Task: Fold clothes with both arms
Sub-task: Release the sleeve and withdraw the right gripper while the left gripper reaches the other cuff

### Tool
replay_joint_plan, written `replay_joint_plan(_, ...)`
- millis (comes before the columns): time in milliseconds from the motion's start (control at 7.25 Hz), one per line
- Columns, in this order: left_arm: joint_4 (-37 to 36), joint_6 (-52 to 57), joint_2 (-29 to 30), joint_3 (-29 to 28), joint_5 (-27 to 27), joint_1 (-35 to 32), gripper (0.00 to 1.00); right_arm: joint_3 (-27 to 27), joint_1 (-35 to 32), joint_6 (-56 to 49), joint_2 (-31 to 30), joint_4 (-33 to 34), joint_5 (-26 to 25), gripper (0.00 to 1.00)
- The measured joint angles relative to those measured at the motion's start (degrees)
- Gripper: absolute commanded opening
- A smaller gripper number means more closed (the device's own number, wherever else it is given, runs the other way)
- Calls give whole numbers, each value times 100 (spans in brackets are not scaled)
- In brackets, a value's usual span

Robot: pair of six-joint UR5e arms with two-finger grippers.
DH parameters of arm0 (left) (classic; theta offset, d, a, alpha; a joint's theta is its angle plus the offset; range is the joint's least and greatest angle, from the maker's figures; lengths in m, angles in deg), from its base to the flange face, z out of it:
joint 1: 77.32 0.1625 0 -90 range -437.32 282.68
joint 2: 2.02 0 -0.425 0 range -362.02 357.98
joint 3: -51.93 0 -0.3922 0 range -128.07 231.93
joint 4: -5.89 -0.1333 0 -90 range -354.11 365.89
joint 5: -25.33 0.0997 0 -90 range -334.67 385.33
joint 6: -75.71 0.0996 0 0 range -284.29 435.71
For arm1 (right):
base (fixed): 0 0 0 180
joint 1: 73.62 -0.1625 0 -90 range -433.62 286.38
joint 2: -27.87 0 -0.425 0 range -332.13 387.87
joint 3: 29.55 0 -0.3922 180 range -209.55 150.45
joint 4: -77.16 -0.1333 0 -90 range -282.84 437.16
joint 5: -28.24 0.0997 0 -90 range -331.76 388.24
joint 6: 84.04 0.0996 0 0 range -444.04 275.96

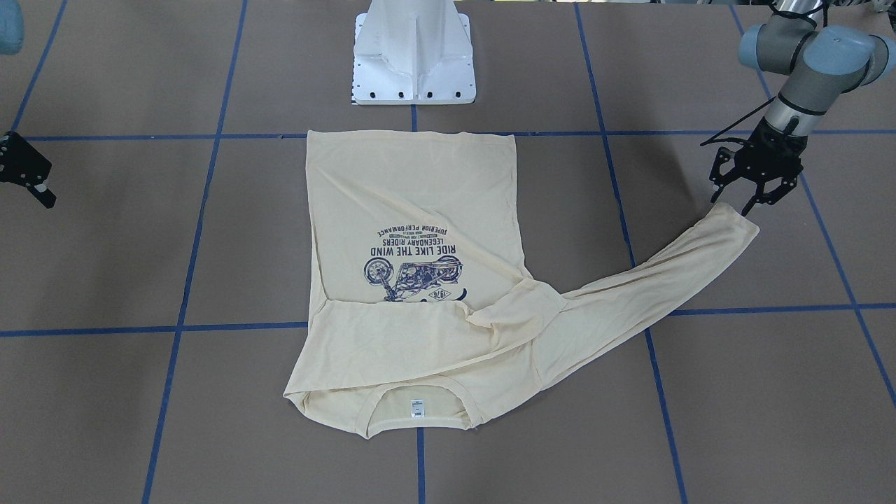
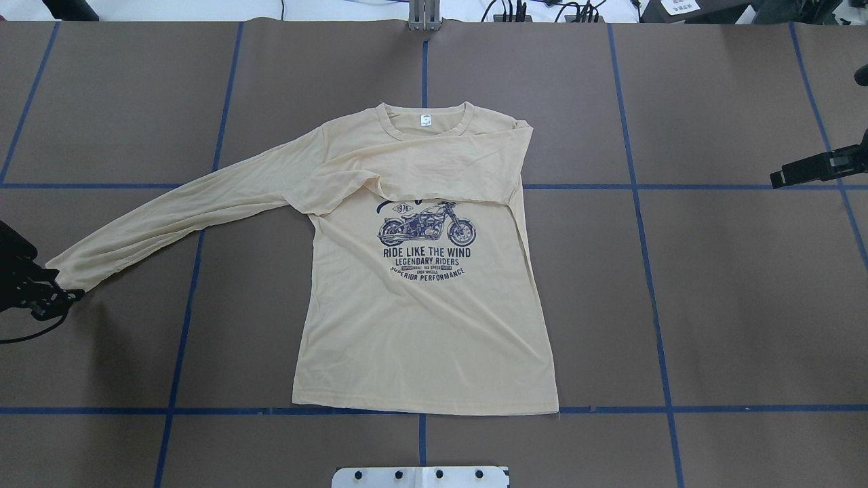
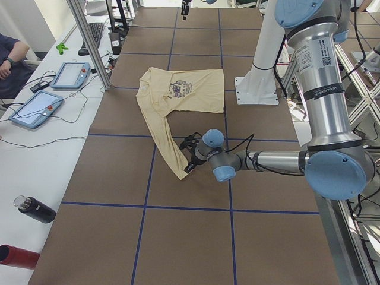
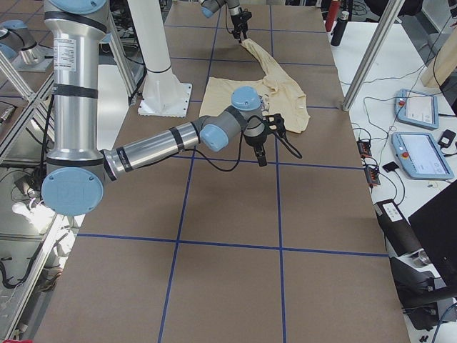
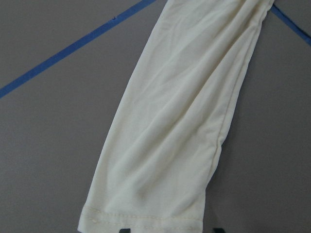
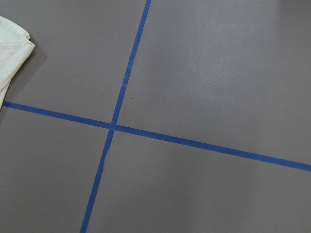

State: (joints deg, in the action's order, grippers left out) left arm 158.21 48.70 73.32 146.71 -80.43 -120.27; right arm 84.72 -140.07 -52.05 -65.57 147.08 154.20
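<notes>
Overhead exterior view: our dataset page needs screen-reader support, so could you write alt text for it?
A cream long-sleeved T-shirt lies print-up on a brown table marked with blue tape, one sleeve folded across its chest and the other stretched out to the left gripper, which sits at its cuff. The right gripper is at the opposite edge, apart from the shirt.

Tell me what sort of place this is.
Probably a robotics lab workcell: a left arm and right arm over a table gridded with blue tape, and touchscreen pendants on a side bench.
</notes>
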Motion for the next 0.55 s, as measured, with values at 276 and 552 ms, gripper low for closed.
replay_joint_plan(276, 0, 11, 102, -121, 58, 6, 17, -2, 6, 0, 1, -2, -1, 100)
replay_joint_plan(552, 8, 34, 116, -140, 87, 5, 0, -2, 4, 0, 1, -5, -1, 100)
